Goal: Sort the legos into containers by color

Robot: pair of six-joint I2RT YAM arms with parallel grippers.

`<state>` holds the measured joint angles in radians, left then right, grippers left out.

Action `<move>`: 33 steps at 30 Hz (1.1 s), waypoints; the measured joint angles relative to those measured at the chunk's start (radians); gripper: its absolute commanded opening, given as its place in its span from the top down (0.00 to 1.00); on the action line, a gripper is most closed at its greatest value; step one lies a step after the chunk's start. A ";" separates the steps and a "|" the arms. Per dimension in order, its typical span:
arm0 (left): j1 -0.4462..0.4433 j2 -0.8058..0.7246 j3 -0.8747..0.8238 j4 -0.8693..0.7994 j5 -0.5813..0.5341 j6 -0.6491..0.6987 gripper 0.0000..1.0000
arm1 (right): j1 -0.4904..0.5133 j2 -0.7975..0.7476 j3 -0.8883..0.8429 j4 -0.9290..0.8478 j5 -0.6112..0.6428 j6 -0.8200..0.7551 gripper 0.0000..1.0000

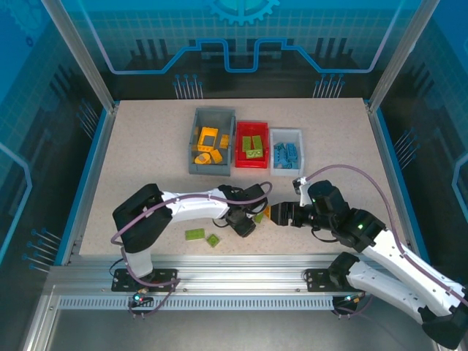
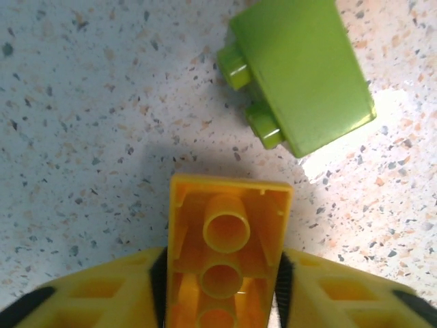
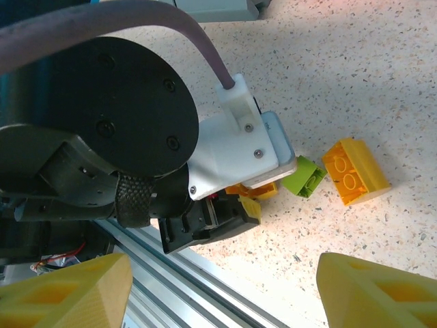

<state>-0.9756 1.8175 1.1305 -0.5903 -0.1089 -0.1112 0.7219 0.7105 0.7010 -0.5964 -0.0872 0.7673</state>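
Observation:
An orange brick (image 2: 226,205) lies underside up on the table, with my left gripper (image 2: 222,263) closing on it, a black pad against each long side. A lime green brick (image 2: 300,75) rests just beyond it. In the top view my left gripper (image 1: 245,222) and right gripper (image 1: 273,214) are close together near the front middle. My right gripper (image 3: 224,268) is open and holds nothing; past it lie a second orange brick (image 3: 355,171) and the green brick (image 3: 305,176). At the back, the gray bin (image 1: 194,139) holds orange bricks, the red bin (image 1: 239,150) green ones, the white bin (image 1: 285,134) blue ones.
Two more green bricks (image 1: 195,234) (image 1: 213,240) lie near the front edge, left of the grippers. The left arm's wrist (image 3: 123,116) sits right in front of the right gripper. The metal rail (image 1: 234,267) runs along the near table edge.

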 measured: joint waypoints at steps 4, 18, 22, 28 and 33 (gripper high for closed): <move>-0.001 -0.010 -0.004 0.013 -0.034 -0.023 0.64 | 0.000 0.002 0.000 0.003 -0.001 0.000 0.29; 0.406 -0.248 0.129 -0.034 -0.032 -0.129 0.65 | 0.181 0.356 0.221 0.282 0.070 -0.216 0.28; 0.533 -0.139 0.278 -0.033 0.020 -0.145 0.65 | 0.256 0.497 0.328 0.405 0.195 -0.309 0.27; 0.642 0.096 0.486 -0.041 0.109 -0.165 0.65 | 0.341 0.670 0.453 0.495 0.384 -0.415 0.26; 0.684 0.228 0.589 -0.060 0.191 -0.192 0.63 | 0.353 0.711 0.496 0.501 0.459 -0.428 0.26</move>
<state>-0.2920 2.0457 1.7199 -0.6506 0.0818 -0.3035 1.0748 1.4216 1.1969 -0.0952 0.3714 0.3389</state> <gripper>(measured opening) 0.367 0.737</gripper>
